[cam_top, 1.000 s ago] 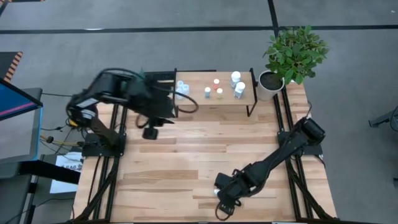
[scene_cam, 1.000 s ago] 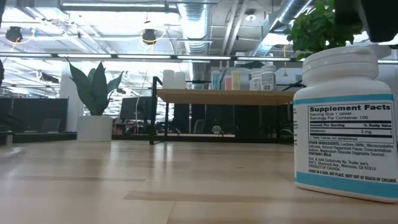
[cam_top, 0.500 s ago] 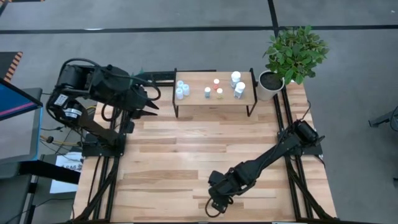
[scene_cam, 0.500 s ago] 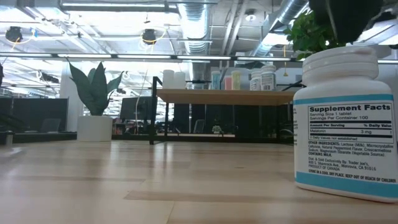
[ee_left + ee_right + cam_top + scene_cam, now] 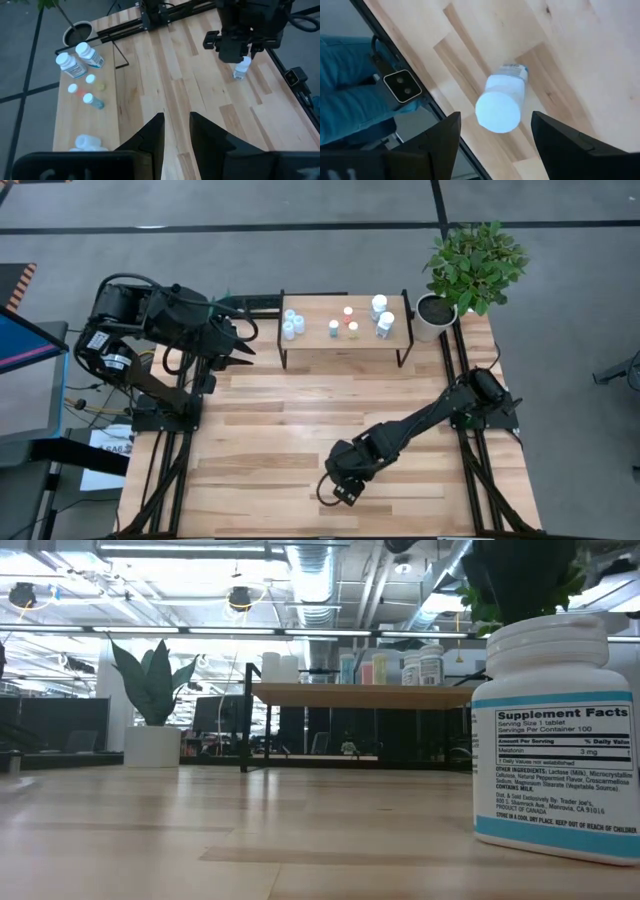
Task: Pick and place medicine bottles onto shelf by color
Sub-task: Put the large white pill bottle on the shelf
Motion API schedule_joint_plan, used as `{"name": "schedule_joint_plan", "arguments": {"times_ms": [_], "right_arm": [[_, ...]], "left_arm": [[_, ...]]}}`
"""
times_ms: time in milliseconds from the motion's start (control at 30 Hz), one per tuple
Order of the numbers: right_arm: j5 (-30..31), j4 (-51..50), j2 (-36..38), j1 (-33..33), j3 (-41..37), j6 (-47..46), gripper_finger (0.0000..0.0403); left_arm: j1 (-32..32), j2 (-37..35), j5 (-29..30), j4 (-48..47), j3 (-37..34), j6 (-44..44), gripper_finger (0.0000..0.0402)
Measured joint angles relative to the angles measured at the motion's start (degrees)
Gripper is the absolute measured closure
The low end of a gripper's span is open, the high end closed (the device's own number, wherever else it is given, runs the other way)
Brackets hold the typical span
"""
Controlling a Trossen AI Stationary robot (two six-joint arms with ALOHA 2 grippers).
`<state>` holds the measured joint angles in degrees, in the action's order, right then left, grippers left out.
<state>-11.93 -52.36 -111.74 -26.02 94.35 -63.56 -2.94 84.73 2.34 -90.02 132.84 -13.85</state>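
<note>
Wide bare tabletop point(image 5: 300, 420) lies between the arms. The right gripper point(image 5: 335, 492) hangs above the lone bottle point(image 5: 501, 102) near the front edge. Along the back edge, the shelf point(image 5: 345, 340) carries bottles; the plant pot point(image 5: 433, 315) blocks its right end.

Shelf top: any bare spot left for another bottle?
The shelf has bare wood along its front edge and between the three white bottles at its left end and the small colored-cap bottles. Its right end, around two larger bottles, is crowded.
</note>
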Motion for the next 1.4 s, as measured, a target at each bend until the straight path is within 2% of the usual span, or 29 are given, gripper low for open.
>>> {"name": "schedule_joint_plan", "arguments": {"times_ms": [200,467,733,1400], "right_arm": [[0.3,0.7,0.0,0.3,0.0,0.8,0.0137],[6.2,0.6,-0.1,-1.5,0.0,2.2,0.0137],[8.5,0.5,-0.1,-1.8,0.0,2.5,0.0137],[10.4,2.3,-0.2,-4.0,-2.0,1.7,0.0137]], "left_arm": [[0.0,0.0,0.0,0.0,0.0,0.0,0.0324],[0.0,0.0,0.0,0.0,0.0,0.0,0.0324],[0.0,0.0,0.0,0.0,0.0,0.1,0.0324],[0.0,0.0,0.0,0.0,0.0,0.1,0.0324]]}}
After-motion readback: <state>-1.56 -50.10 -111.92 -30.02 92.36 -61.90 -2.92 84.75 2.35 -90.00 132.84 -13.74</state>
